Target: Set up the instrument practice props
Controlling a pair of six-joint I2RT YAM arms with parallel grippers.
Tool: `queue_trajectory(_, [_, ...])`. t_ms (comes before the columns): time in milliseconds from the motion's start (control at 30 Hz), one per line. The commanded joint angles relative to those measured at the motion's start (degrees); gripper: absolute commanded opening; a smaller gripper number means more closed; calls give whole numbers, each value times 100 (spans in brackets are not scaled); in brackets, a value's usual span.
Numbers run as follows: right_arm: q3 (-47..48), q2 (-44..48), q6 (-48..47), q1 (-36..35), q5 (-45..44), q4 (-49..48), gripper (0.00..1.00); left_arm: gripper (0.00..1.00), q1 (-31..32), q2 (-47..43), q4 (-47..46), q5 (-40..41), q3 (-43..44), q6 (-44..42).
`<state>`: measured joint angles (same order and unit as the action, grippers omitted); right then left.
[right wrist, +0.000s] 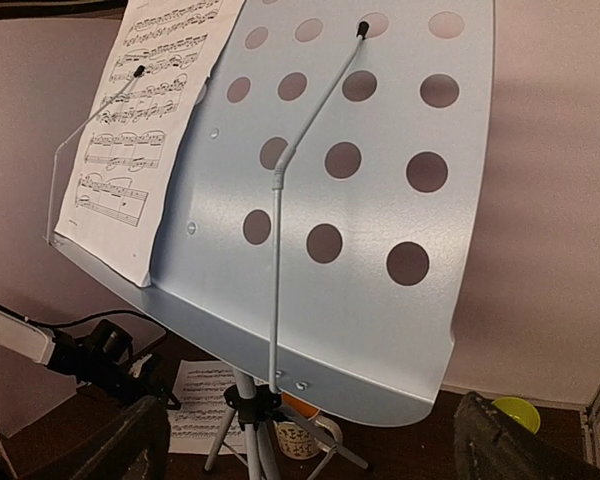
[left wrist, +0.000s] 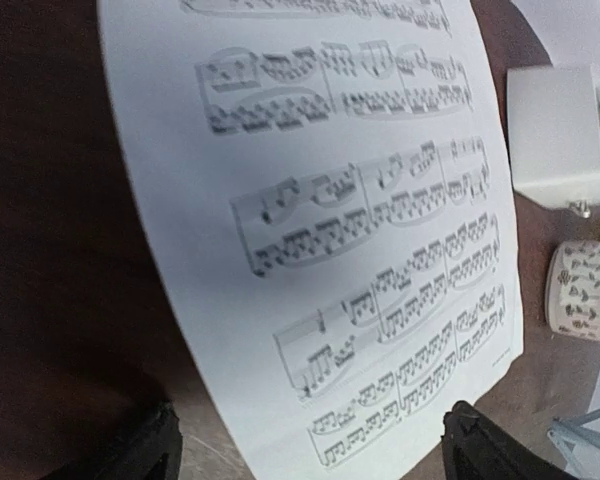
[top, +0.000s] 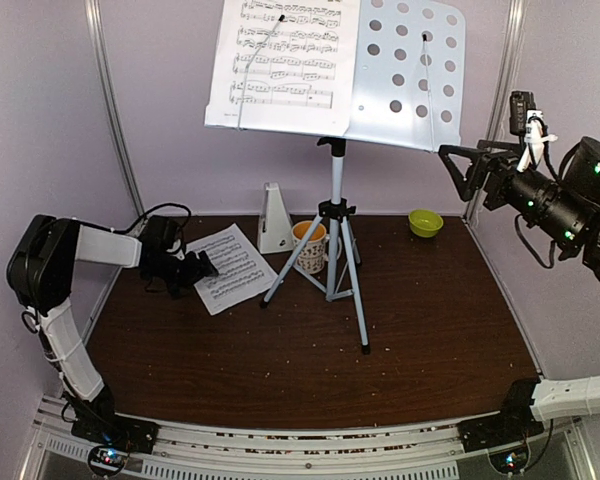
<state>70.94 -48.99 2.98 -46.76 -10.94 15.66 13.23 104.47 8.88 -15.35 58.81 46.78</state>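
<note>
The dark wood table [top: 430,340] in front of me is flecked with pale crumbs, and the tripod [top: 336,212] stands on it a little past centre, toward 12 o'clock. Taking the tripod as the dial's middle, a mug [top: 308,247] sits close against its legs at 11 o'clock, a white metronome [top: 274,220] is just beyond at 10 o'clock, and a music page [top: 228,268] lies flat farther out at 9 o'clock. A green bowl [top: 425,222] rests at 2 o'clock near the far edge, well apart from the rest.
</note>
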Motion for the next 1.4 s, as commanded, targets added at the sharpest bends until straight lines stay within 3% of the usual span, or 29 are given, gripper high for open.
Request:
queue_trajectory(0, [-45, -14, 14, 53, 48, -68, 100, 93, -506, -110, -769, -276, -158, 117])
queue_trajectory(300, [-54, -69, 58, 79, 89, -116, 100, 89, -776, 713, -685, -388, 446, 392])
queue_trajectory(633, [5, -143, 97, 103, 126, -142, 100, 86, -290, 1410, -709, -793, 1417, 422])
queue_trajectory(1000, [6, -163, 159, 104, 182, -164, 100, 82, -55, 1481, -2201, -1323, 1226, 993])
queue_trajectory(1167, [1, -146, 181, 105, 202, -159, 100, 92, 112, 1659, -1694, -1082, 1714, 707])
queue_trajectory(1367, [-18, -184, 284, 98, 340, -162, 100, 86, 278, 1884, -1496, -1017, 2229, 507])
